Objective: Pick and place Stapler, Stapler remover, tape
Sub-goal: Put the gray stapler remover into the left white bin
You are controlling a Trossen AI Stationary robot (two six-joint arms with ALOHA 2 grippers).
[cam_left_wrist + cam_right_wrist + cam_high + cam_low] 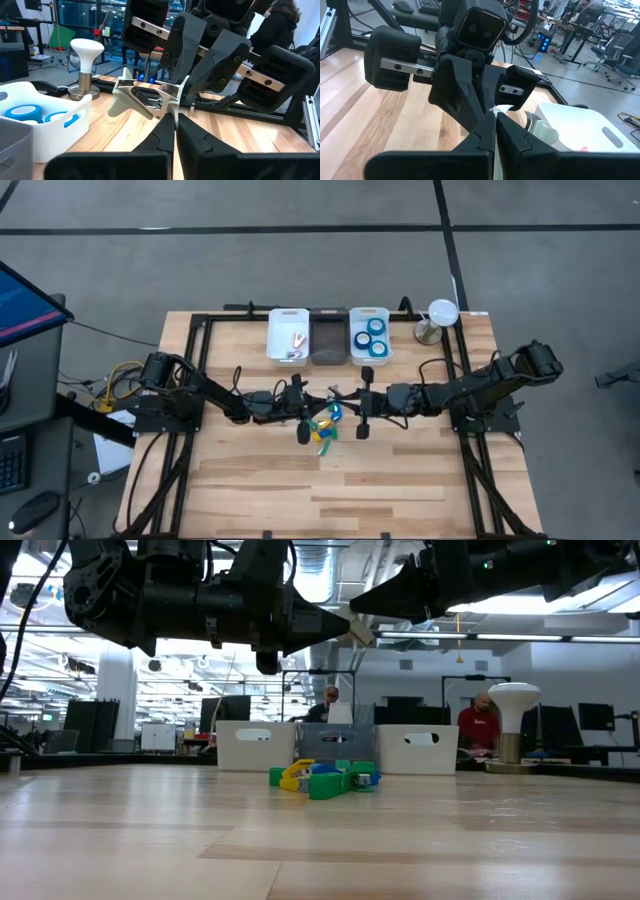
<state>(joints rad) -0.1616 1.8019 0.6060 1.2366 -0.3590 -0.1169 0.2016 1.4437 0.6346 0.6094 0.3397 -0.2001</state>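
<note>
Three bins line the wooden table.

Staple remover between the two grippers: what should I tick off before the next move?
1. Left gripper shut on the staple remover: ok.
2. Right gripper released from it: not ok, it is shut on the same remover.
3. Remover lifted off the table, above the coloured pieces: ok.
4. Room in the left white bin: ok, only a few small items inside.
5. Right white bin holds only tape rolls: ok.
6. Contents of the dark middle bin: cannot tell.
</note>
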